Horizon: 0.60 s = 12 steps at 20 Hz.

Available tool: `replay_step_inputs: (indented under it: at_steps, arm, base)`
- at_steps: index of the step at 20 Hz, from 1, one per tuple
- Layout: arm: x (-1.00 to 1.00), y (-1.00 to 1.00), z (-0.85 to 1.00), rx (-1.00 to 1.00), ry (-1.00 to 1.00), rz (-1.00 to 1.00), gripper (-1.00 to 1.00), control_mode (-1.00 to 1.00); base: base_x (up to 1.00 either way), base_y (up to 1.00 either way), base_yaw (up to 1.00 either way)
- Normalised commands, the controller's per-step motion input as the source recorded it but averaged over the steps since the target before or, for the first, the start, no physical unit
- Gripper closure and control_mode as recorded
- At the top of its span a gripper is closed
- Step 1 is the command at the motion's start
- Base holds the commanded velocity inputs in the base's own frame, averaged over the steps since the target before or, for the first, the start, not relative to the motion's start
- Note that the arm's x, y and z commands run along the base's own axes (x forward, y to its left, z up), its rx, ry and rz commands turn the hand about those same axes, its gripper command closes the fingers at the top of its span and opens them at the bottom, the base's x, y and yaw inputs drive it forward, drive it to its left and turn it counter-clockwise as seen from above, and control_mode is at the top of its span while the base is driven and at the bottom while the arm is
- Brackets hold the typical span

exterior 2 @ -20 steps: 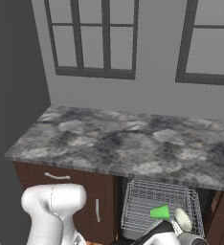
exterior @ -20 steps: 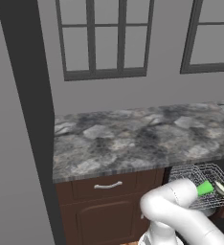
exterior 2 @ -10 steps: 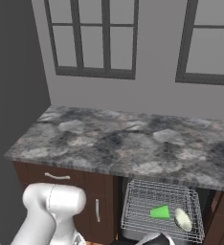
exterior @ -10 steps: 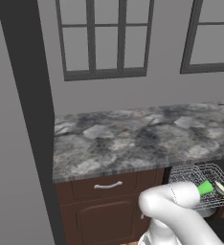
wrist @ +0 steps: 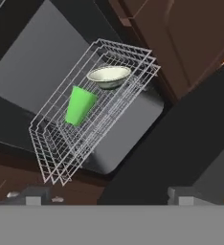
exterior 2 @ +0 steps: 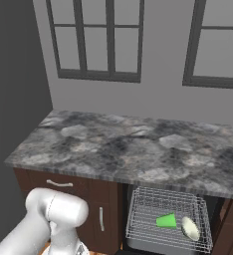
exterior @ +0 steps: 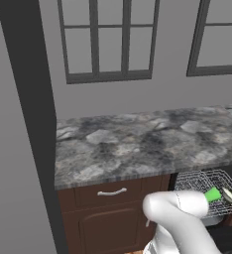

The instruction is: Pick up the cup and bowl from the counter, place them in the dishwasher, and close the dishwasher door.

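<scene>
Grey-and-black mottled stone counter (exterior: 138, 144) runs along a plain grey wall beneath two dark-framed paned windows (exterior 2: 96, 40); a dark vertical panel (exterior: 31, 99) bounds it on my left. Under the counter stand dark reddish-brown cabinets (exterior: 108, 223) with a silver drawer handle (exterior: 112, 192).

To the right of those cabinets, the black dishwasher (exterior 2: 215, 206) stands open, its silver-grey wire rack (exterior 2: 138, 219) drawn forward from the cavity. In the hand view the rack appears tilted because my hand is rolled. A flat black panel (wrist: 181, 143) crosses the lower right of that view in front of the rack; I take it to be the dishwasher door, but its handle is not visible.

The cup (wrist: 79, 105), bright green and tapering, lies in the rack; in the right base view it rests on its side. Just beside it sits the bowl (wrist: 109, 75), shallow, pale cream with a thin dark rim, its hollow visible in the hand view. Whether the two touch cannot be told. In the right base view the bowl lies to the right of the cup, both toward the front half of the rack.

My claw (wrist: 109, 196) is spread wide with nothing between its tips (wrist: 35, 195), well apart from the rack and its contents.
</scene>
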Motion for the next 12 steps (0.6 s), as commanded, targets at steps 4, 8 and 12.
replay_step_inputs:
  at_steps: [4,8,12]
  arm:
    - [-0.5,0.28,0.0,-0.04,-0.12,0.0,-1.0,-1.0]
    - [-0.4,0.29,-0.04,-0.02,-0.08,0.0,-1.0,-1.0]
    - [-0.26,0.25,-0.14,-0.02,-0.05,0.0,-1.0,-1.0]
  base:
    - [0.0,0.0,0.0]
    - [0.0,0.0,0.0]
    - [0.0,0.0,0.0]
